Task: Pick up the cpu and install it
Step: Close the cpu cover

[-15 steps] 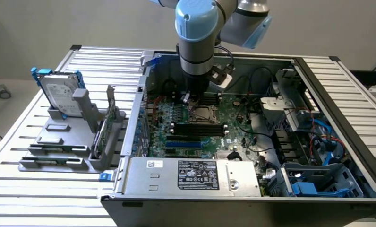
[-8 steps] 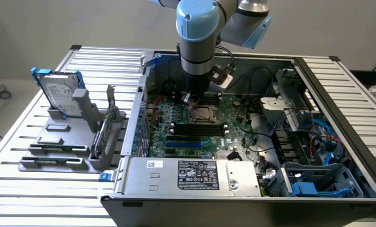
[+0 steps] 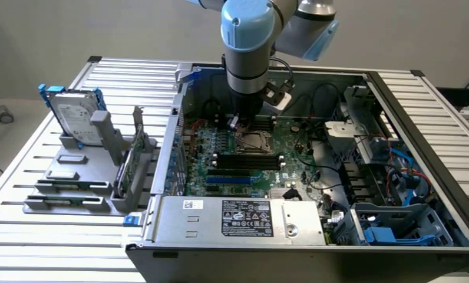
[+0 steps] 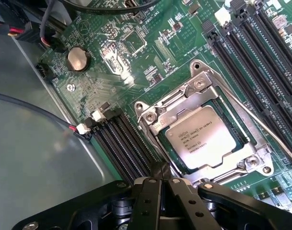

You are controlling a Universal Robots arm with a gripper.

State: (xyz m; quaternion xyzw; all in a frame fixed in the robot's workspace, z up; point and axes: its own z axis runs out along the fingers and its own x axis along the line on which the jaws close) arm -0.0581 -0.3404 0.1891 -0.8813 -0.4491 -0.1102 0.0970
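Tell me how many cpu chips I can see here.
1. The cpu lies in the metal-framed socket on the green motherboard, inside the computer case. More could be hidden.

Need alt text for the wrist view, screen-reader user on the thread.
A silver-topped cpu lies inside the metal-framed socket on a green motherboard. The black gripper, fingers shut together, is at the socket's edge beside a bank of black memory slots. A round coin cell sits farther off on the board.
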